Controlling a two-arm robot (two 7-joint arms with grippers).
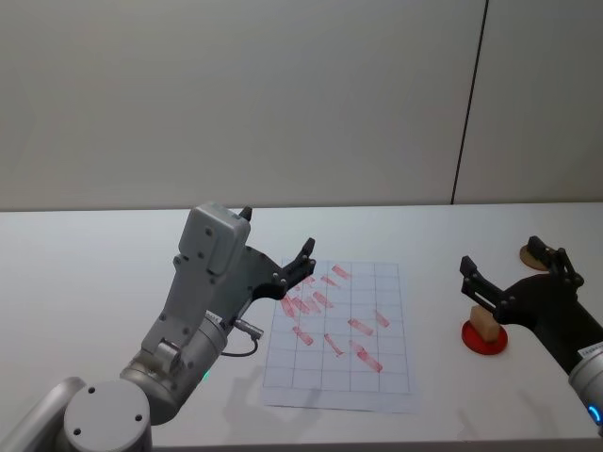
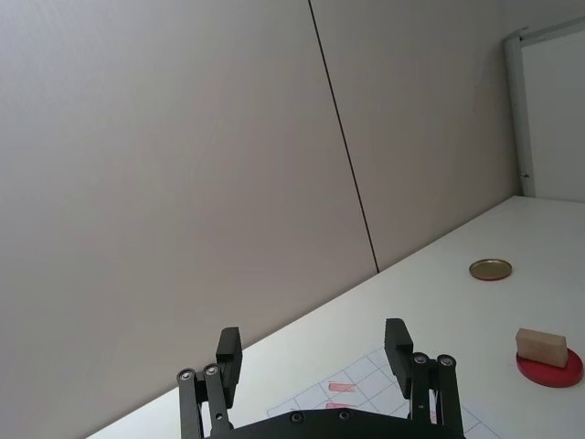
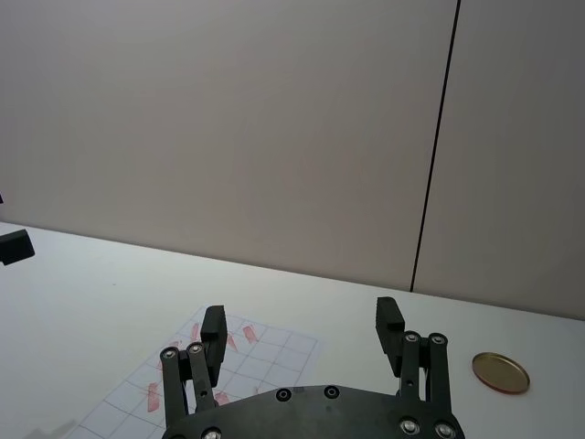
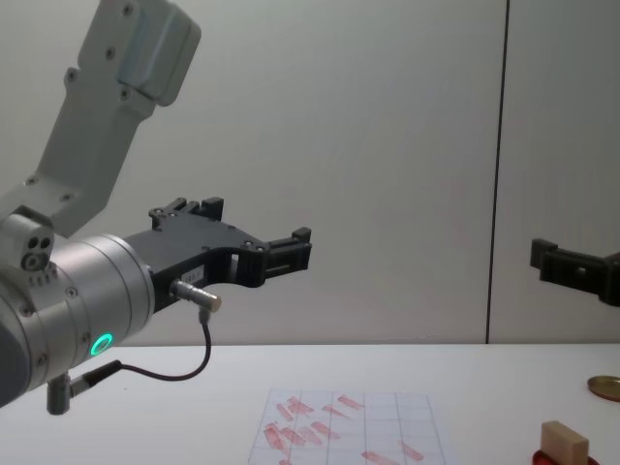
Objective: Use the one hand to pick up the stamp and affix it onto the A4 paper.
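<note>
Barely started tbh: stamp [image 1: 484,323] sits on the pad [image 1: 483,340] near the table's [image 1: 94,273] right edge, right gripper [image 1: 500,254] hovers over it wide open and empty, left gripper [image 1: 278,231] hangs open and empty by the paper's [image 1: 377,377] left edge.

You see the A4 paper [image 1: 339,344] white, faint grid, slanted red marks; stamp [image 1: 483,323] light tan; ink pad [image 1: 483,348] red; disc [image 2: 491,269] brass; left pincer [image 2: 313,331] and right pincer [image 3: 301,313] black; desk [image 1: 94,273] white.
</note>
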